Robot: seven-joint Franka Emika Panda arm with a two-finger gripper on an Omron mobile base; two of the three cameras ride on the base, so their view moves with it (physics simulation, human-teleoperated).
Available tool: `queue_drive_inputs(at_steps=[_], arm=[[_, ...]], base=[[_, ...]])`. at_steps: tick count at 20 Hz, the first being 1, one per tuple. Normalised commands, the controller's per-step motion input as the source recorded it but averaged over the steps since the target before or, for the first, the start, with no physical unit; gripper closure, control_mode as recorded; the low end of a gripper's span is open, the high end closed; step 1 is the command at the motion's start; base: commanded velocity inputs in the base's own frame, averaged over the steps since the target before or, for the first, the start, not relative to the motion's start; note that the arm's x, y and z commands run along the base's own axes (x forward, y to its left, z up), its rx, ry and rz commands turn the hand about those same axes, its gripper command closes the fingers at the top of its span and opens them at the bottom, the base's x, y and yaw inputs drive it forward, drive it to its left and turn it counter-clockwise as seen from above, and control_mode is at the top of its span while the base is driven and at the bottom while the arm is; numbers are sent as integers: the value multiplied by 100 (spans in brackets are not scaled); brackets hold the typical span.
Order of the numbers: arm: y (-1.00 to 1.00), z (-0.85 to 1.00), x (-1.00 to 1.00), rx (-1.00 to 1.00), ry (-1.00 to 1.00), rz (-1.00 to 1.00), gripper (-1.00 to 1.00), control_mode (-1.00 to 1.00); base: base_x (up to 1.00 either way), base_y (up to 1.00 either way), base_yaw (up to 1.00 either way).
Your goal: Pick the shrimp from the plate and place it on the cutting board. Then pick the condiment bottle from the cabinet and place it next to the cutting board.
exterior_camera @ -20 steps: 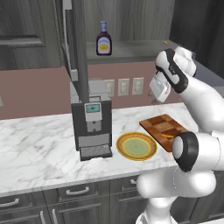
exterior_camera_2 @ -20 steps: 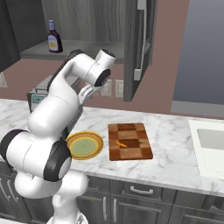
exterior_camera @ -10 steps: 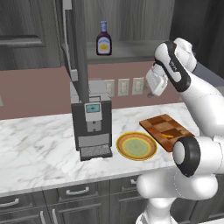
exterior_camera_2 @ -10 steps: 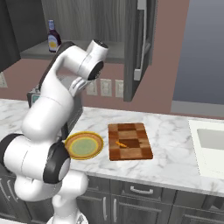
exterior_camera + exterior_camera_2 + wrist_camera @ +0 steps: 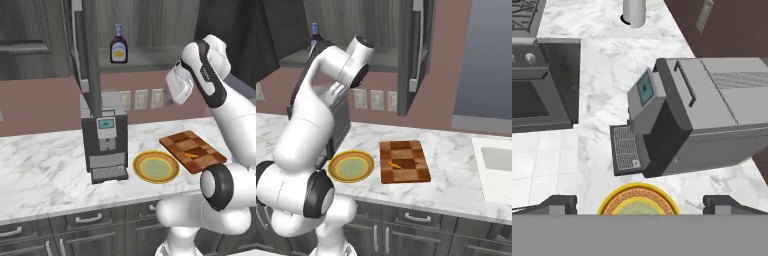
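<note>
Shrimp (image 5: 394, 164) sits on the cutting board (image 5: 404, 161), so you're on step 2: condiment bottle (image 5: 118, 45), top centre on the cabinet (image 5: 150, 56) shelf. Gripper (image 5: 640, 204) is empty w/ jaws wide, raised mid-right. Next: reach up-left. Coffee machine (image 5: 104, 142) and open door (image 5: 91, 55) crowd the way.

Kitchen setting. A white marble desk (image 5: 45, 170) ran before me, over dark grey drawers (image 5: 90, 220) with metal handles. The wall (image 5: 35, 105) behind was dusky pink, with pale outlets (image 5: 141, 99). A grey coffee machine (image 5: 104, 140) stood on the desk; a sink (image 5: 498, 165) lay at my right.
</note>
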Motion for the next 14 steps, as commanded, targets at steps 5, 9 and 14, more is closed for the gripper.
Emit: queue_drive_inputs(at_steps=[5, 9, 14], arm=[[29, 19, -18, 4, -12, 0, -100, -100], [35, 13, -9, 7, -7, 0, -100, -100], [28, 19, -2, 12, -1, 0, -100, -100]], base=[[0, 0, 0], [0, 0, 0], [0, 0, 0]])
